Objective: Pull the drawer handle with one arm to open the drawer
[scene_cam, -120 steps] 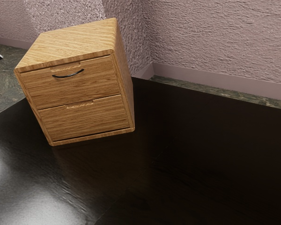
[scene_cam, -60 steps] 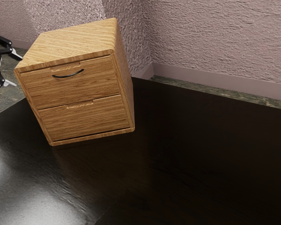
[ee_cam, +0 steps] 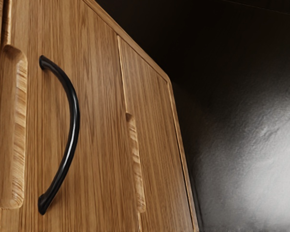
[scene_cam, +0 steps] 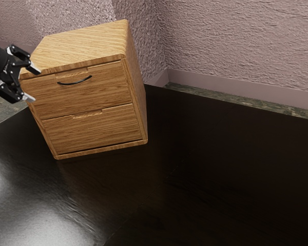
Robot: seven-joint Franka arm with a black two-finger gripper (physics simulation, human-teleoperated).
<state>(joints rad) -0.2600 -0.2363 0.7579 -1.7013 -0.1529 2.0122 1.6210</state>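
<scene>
The black two-finger hand (scene_cam: pixel 32 84) is seen at the exterior view's left edge, level with the upper drawer of the light oak two-drawer cabinet (scene_cam: pixel 87 43). Its fingers are spread wide apart and nothing is held between them. One white-tipped finger (scene_cam: pixel 33 69) is seen over the cabinet's top front corner and the other lower down, over the cabinet's side edge; whether either tip touches the wood cannot be told. The thin curved black metal handle (scene_cam: pixel 74 80) is mounted near the top of the upper drawer front (scene_cam: pixel 82 97), toward the exterior view's right of the hand and apart from it. In the wrist view the handle (ee_cam: pixel 63 140) is seen close, bowed out from the drawer front (ee_cam: pixel 96 121), with a recessed wooden notch (ee_cam: pixel 9 125) just beside it on the drawer's edge. Only bare wood grain lies between the hand and the handle. The upper drawer front lies flush with the cabinet frame, as does the lower drawer front (scene_cam: pixel 92 128), which carries a small notch (scene_cam: pixel 87 114) of its own. The cabinet stands on the glossy black bench (scene_cam: pixel 205 179), turned at an angle, with its back near a corner of the rough mauve plaster wall (scene_cam: pixel 236 36).
</scene>
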